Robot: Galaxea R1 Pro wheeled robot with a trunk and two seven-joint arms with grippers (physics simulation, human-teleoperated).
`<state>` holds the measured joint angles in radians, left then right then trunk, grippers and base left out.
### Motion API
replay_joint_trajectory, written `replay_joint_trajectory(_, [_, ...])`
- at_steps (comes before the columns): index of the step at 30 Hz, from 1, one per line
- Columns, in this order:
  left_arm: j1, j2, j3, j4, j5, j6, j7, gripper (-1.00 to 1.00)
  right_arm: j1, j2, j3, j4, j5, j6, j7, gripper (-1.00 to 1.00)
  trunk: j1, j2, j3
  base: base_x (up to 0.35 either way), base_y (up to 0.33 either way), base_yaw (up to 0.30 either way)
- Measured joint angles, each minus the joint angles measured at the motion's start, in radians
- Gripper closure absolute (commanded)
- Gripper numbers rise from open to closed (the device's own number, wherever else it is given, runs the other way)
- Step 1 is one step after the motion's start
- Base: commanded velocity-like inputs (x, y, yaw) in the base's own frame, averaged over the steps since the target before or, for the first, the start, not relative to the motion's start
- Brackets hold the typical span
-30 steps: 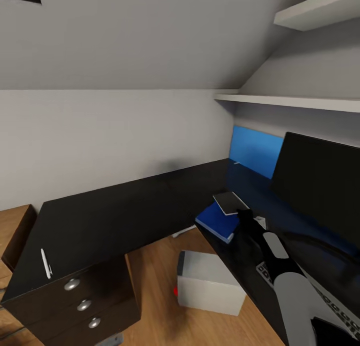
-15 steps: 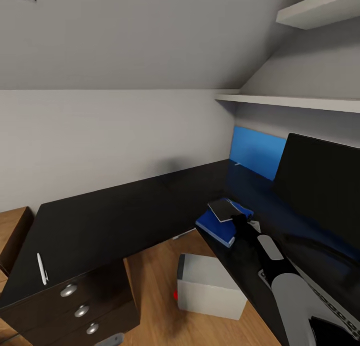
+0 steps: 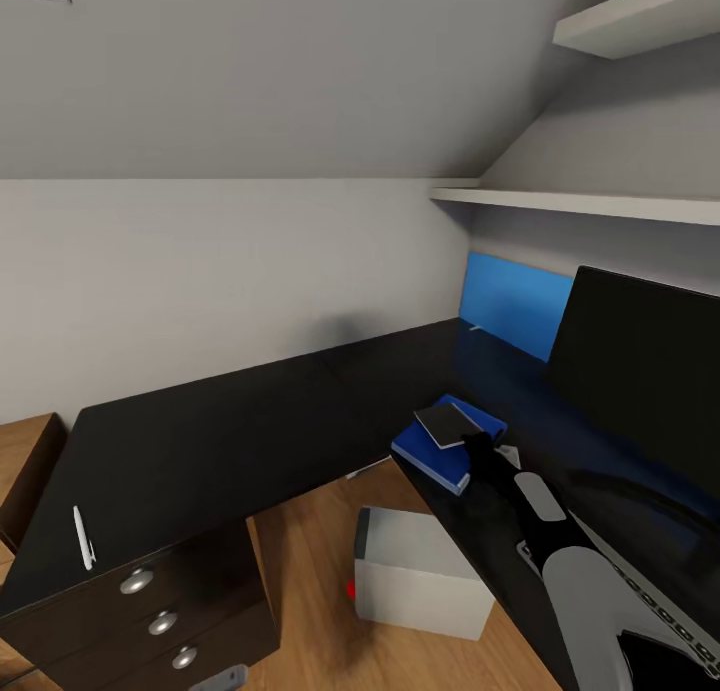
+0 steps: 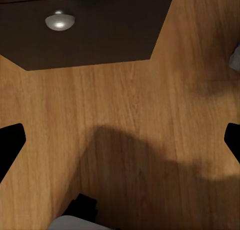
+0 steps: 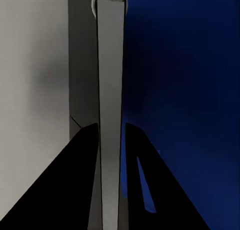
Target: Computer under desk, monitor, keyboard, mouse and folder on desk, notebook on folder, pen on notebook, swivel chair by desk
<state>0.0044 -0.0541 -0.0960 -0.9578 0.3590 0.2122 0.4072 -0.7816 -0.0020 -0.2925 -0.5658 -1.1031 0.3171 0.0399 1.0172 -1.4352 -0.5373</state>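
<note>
The right arm's black fingers (image 3: 478, 439) are clamped on the small thin grey notebook (image 3: 447, 424), seen edge-on between them (image 5: 110, 115), and it lies partly over the flat bright blue folder (image 3: 440, 449) at the near edge of the long black L-shaped table (image 3: 220, 431). The thin whitish pen (image 3: 83, 537) lies far off at the table's left end above the silver-knobbed drawers (image 3: 160, 621), with bare top between. The left fingers (image 4: 120, 145) hang spread wide over open oak floor (image 4: 150, 120)
</note>
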Motion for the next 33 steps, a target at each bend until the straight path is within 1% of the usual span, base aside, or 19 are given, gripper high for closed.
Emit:
replay_joint_trajectory(4, [0.0,0.0,0.0,0.0,0.0,0.0,0.0,-1.0,0.0,0.001,0.0,0.0,0.0,0.0,0.0,1.0,0.0,0.0,0.0,0.0,0.0,0.0])
replay_joint_trajectory(5, [0.0,0.0,0.0,0.0,0.0,0.0,0.0,-1.0,0.0,0.001,0.0,0.0,0.0,0.0,-0.001,-1.0,0.0,0.0,0.0,0.0,0.0,0.0])
replay_joint_trajectory(9, [0.0,0.0,0.0,0.0,0.0,0.0,0.0,-1.0,0.0,0.001,-0.001,-0.001,-0.001,0.001,-0.029,-1.0,0.0,0.0,0.0,0.0,0.0,0.0])
replay_joint_trajectory(12, [0.0,0.0,0.0,0.0,0.0,0.0,0.0,-1.0,0.0,0.002,-0.001,-0.001,0.0,0.0,-0.034,-1.0,0.0,0.0,0.0,0.0,0.0,0.0])
replay_joint_trajectory(20, [0.0,0.0,0.0,0.0,0.0,0.0,0.0,-1.0,0.0,0.002,-0.001,-0.004,-0.001,0.0,-0.034,-1.0,0.0,0.0,0.0,-0.005,0.0,0.0])
replay_joint_trajectory(26, [0.0,0.0,0.0,0.0,0.0,0.0,0.0,-1.0,0.0,0.002,-0.001,-0.005,-0.001,0.001,-0.033,-1.0,0.0,0.0,0.0,-0.145,-0.022,0.0])
replay_joint_trajectory(33, [0.0,0.0,0.0,0.001,0.0,0.0,0.0,-1.0,0.0,0.002,-0.001,-0.007,-0.001,0.001,-0.033,-1.0,0.0,0.0,0.0,-0.034,-0.007,0.0])
